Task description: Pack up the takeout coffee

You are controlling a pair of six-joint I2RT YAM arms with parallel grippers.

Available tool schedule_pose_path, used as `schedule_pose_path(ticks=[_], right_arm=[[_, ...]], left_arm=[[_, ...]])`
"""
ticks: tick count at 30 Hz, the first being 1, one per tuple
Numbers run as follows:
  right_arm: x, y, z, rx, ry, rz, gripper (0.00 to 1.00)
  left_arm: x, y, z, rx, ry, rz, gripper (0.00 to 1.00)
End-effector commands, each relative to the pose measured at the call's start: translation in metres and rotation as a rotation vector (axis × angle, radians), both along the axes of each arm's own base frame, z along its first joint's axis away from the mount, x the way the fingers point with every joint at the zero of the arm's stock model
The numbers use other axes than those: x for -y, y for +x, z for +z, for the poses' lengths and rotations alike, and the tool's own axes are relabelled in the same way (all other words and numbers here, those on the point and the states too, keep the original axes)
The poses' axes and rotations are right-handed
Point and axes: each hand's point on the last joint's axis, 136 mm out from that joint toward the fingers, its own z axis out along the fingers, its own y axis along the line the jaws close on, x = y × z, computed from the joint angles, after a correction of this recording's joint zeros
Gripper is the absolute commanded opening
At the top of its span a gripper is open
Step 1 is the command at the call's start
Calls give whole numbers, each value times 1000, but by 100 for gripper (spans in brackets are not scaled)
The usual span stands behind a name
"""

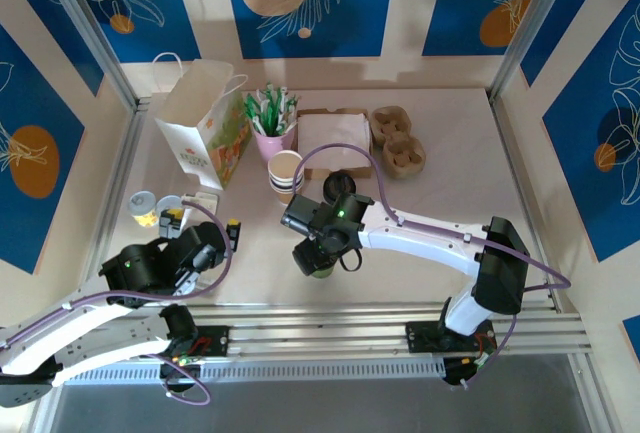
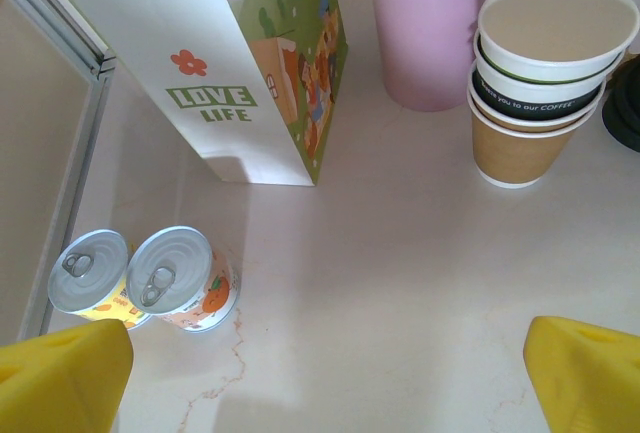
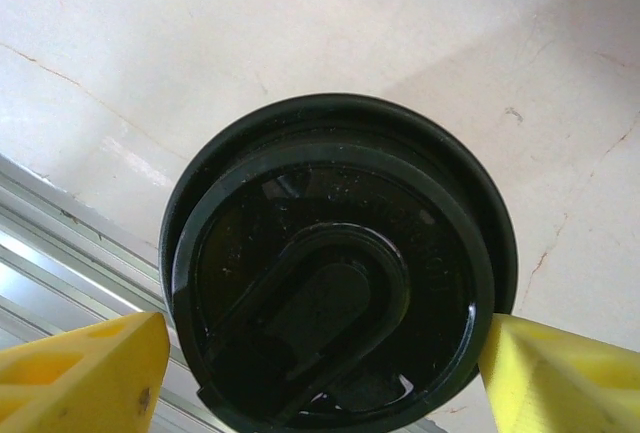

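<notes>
Both claws are released; right claw (image 3: 320, 338) straddles the coffee (image 3: 340, 263), left claw (image 2: 320, 378) idle. Next, I think: clench, soon release.

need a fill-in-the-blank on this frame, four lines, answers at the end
1. The takeout coffee is capped in ___ plastic.
2. The left gripper is ___, with nothing between its fingers.
3. The sealed cans near the paper bag number ___.
4. The green print on the bag reads LOVE ___.

Missing words: black; open; two; LIFE
</notes>
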Motion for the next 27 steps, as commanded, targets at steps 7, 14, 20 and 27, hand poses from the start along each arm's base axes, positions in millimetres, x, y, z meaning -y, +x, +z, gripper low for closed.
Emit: schedule_pose_path(ticks=[7, 14, 20, 27], right_arm=[[9, 5, 5, 7, -11, -39, 82], [9, 6, 18, 13, 27, -41, 82], [7, 7, 35, 30, 56, -38, 82], [2, 7, 48, 37, 95, -28, 75]], left_arm=[[-6, 1, -2, 4, 35, 12, 100], [-5, 1, -3, 2, 38, 10, 100], [-5, 1, -4, -2, 38, 7, 100], [-4, 1, -4, -3, 43, 3, 100]])
